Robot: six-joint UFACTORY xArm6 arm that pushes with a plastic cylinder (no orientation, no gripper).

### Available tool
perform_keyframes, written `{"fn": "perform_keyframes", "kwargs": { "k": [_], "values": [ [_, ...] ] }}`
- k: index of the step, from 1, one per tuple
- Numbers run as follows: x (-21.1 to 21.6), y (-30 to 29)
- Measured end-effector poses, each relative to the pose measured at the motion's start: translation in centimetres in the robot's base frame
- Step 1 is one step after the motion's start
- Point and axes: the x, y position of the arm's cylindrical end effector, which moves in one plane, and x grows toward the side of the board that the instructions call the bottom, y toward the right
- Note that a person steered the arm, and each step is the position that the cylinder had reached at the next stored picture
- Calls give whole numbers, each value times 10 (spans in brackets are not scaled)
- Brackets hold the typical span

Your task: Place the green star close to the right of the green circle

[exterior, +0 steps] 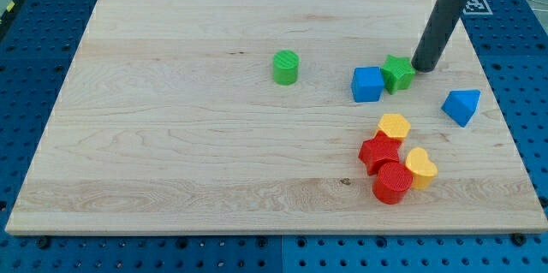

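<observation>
The green star (396, 74) lies on the wooden board right of centre, touching the right side of a blue cube (367, 84). The green circle (286, 67), a short cylinder, stands apart to the view's left of them, near the board's middle. My tip (422, 68) is the lower end of the dark rod coming down from the view's top right; it rests just to the right of the green star, touching or almost touching it.
A blue triangle (461, 106) lies near the board's right edge. Below the star is a cluster: a yellow block (394, 126), a red block (379, 152), a red cylinder (393, 182) and a yellow heart (420, 167). Blue pegboard surrounds the board (171, 136).
</observation>
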Motion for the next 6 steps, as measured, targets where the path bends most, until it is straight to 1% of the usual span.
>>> {"fn": "perform_keyframes", "kwargs": {
  "k": [2,3,4,5,6],
  "values": [
    [-2,0],
    [-5,-11],
    [7,4],
    [40,-3],
    [41,-36]
  ]
}}
